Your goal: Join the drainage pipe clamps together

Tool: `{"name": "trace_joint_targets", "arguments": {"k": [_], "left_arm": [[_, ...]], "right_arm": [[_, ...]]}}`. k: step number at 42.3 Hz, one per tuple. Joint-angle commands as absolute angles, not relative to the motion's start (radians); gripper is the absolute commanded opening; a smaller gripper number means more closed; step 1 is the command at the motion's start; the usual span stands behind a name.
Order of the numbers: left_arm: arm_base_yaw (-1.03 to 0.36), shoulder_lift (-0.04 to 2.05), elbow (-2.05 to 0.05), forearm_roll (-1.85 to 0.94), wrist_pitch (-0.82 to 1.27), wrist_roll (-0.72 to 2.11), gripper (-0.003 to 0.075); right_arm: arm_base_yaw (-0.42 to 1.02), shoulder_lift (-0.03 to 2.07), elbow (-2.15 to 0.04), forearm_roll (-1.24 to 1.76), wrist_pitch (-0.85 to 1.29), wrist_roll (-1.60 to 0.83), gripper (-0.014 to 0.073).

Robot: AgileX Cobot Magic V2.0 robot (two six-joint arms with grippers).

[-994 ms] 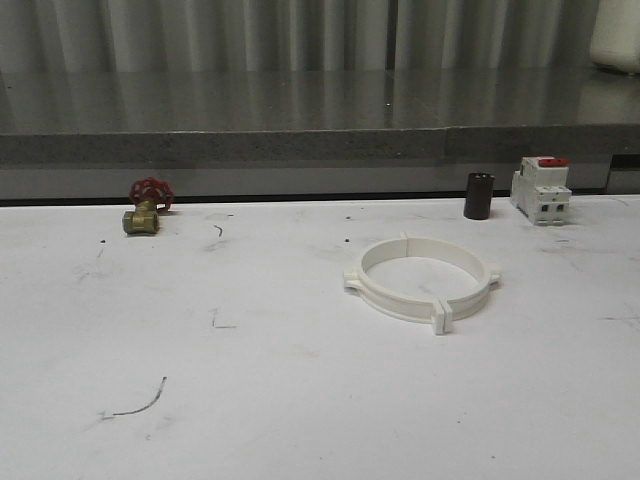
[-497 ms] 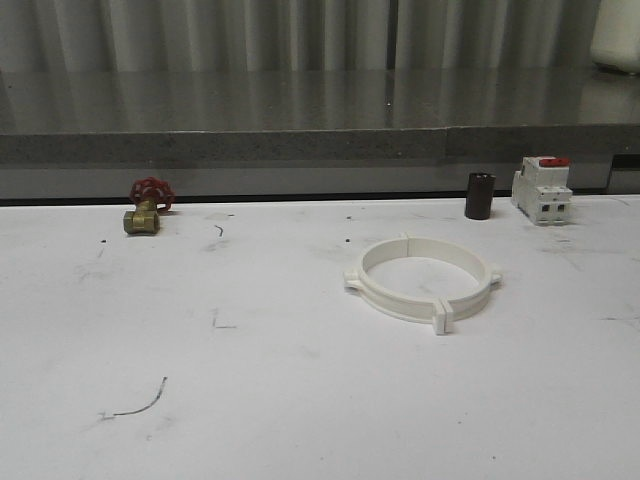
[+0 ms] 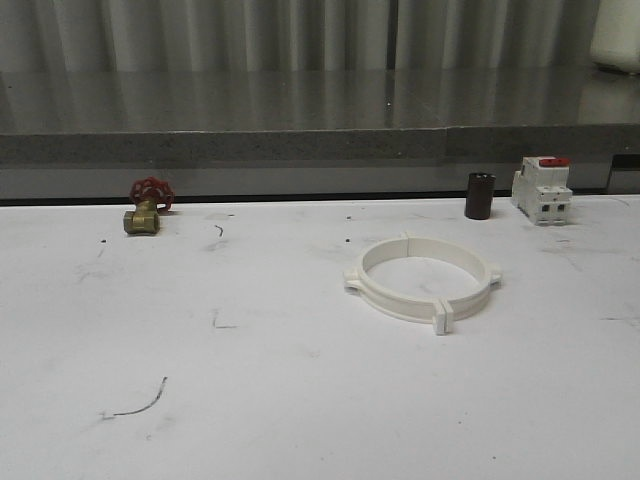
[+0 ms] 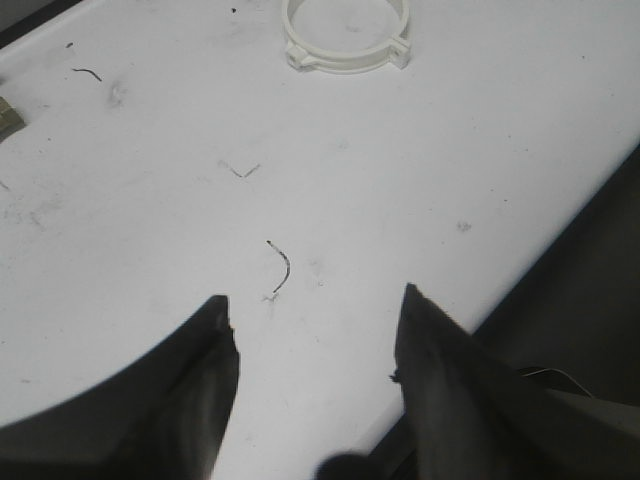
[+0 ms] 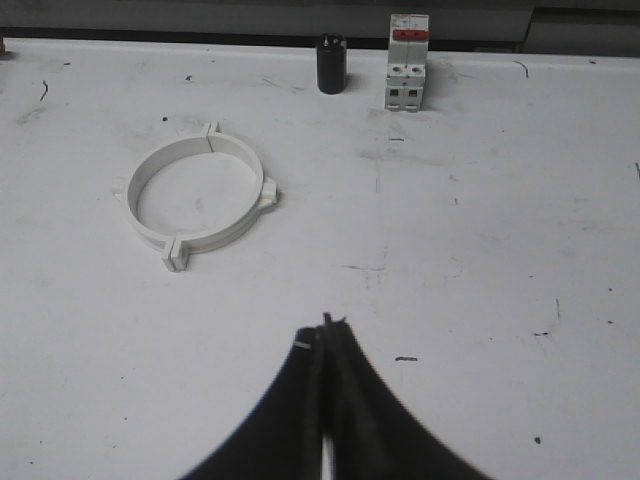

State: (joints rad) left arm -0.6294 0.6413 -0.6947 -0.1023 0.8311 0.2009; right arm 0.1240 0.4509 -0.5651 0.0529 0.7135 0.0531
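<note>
The two white drainage pipe clamps (image 3: 421,279) lie on the white table right of centre, their half-rings standing together as one ring with small end tabs sticking out. The same drainage pipe clamps (image 5: 195,191) lie well ahead of my right gripper (image 5: 325,325), which is shut with nothing in it. My left gripper (image 4: 315,312) hangs open over bare table near the front edge, and the drainage pipe clamps (image 4: 347,35) lie far beyond it. Neither gripper touches the ring.
A brass valve with a red handwheel (image 3: 146,207) sits at the back left. A dark cylinder (image 3: 479,195) and a white breaker with a red top (image 3: 541,189) stand at the back right. A grey ledge (image 3: 300,145) runs behind the table.
</note>
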Motion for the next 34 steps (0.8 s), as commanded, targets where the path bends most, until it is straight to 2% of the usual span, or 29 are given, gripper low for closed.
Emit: {"name": "trace_joint_targets", "arguments": {"k": [1,21,24,30,34], "left_arm": [[-0.627,0.639,-0.722,-0.112,0.774,0.198,0.0356],[-0.627,0.639,-0.722,-0.112,0.722,0.198,0.0350],[-0.627,0.639,-0.722,-0.112,0.705,0.198,0.0286],[-0.627,0.639,-0.722,-0.112,0.702,0.198,0.0092],[-0.627,0.639,-0.722,-0.112,0.702,0.198,0.0007]], "right_arm": [[0.118,0.457,-0.591,0.044,0.629,0.049,-0.0116],[0.118,0.457,-0.591,0.044,0.629,0.049,-0.0116],[0.118,0.457,-0.591,0.044,0.629,0.049,-0.0116],[0.118,0.457,-0.591,0.044,0.629,0.049,-0.0116],[0.118,0.457,-0.591,0.044,0.629,0.049,-0.0116]]}}
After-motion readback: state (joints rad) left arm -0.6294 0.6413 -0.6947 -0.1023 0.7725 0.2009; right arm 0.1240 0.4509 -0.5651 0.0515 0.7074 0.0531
